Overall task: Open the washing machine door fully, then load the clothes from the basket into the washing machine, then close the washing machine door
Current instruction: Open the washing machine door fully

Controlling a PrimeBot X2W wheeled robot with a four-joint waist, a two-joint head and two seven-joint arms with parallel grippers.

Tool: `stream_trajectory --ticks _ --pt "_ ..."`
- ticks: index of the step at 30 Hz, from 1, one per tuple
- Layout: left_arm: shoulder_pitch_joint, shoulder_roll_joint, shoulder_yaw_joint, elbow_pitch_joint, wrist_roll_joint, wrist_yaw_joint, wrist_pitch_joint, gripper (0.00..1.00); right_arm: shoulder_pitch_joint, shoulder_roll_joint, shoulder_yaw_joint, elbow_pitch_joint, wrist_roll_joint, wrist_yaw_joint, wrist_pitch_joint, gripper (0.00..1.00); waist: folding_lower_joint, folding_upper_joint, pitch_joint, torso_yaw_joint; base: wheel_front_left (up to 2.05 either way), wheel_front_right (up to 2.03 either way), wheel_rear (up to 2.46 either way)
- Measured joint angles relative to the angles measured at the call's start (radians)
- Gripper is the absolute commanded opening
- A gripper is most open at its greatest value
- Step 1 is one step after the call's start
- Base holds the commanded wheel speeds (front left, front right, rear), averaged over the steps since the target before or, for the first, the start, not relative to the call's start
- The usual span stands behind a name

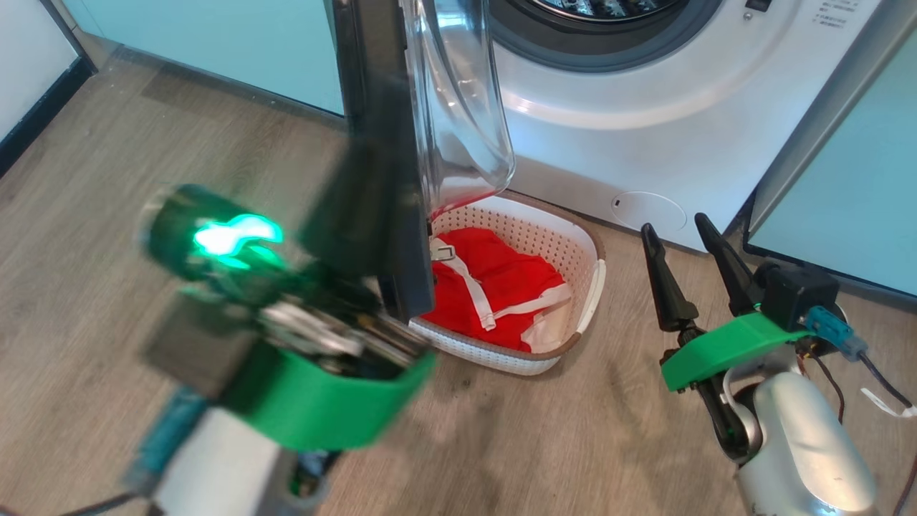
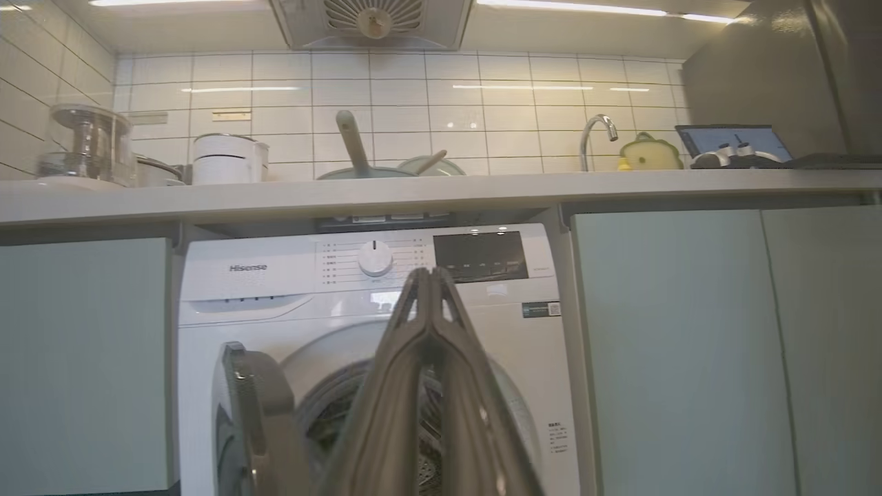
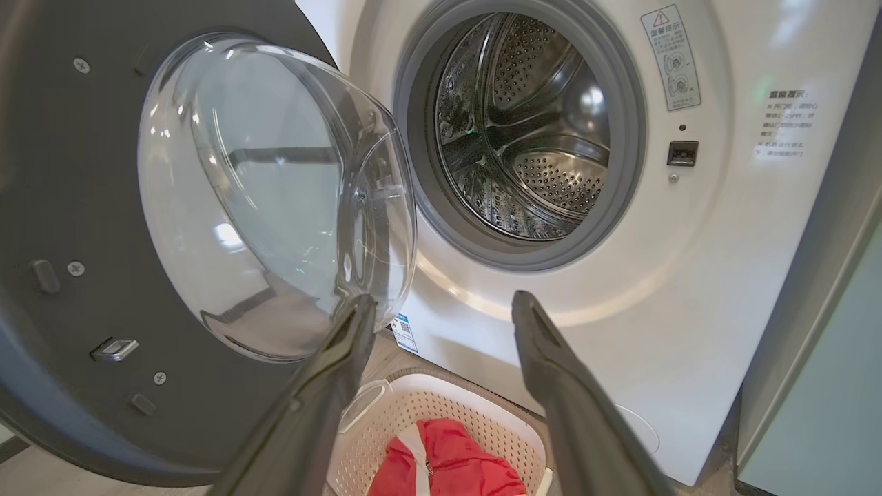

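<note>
**Left claw at the door, basket waiting below**

Left claw [image 1: 354, 186], blurred and nearest the head camera, had its fingers pressed together beside the black rim of the door [image 1: 369, 64]. I could not tell whether it touched. The door stood roughly square to the washer [image 1: 645, 143], and its glass hung over the left end of the basket [image 1: 589, 247], where the clothes [image 1: 501, 287] lay. Right claw [image 1: 675, 226] hovered spread and empty, to the right of the basket and near the washer's front.

From the left wrist, the closed fingertips [image 2: 428, 279] pointed at the washer's panel [image 2: 475, 256], with the door [image 2: 238, 406] edge-on to their lower left.

From the right wrist, the spread fingers [image 3: 534, 324] framed the basket [image 3: 513, 430]. The drum [image 3: 524, 138] gaped above and the door's inner face was at left.

I judged the door only partly open. To finish well, I would set the closed fingers against the inner side of its free edge. Then I would sweep outward along the hinge's arc, pushing gently so they did not slip off the glossy rim. I would hold the right claw back until the glass cleared the basket.
</note>
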Motion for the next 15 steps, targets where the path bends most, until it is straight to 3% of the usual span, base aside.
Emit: stream_trajectory --ticks 6,15 --pt "-0.009 -0.030 -0.166 0.069 -0.012 -0.042 0.087 0.00 0.000 0.000 0.000 0.000 0.000 0.000 0.008 1.00 0.0000 0.0000 0.001 -0.006 0.00 0.00 0.00" --pt "0.070 -0.048 -0.287 0.245 -0.123 -0.035 0.239 0.00 0.000 0.000 -0.001 0.000 -0.001 0.000 0.009 1.00 0.0000 0.0000 0.013 -0.015 0.00 0.00 0.00"
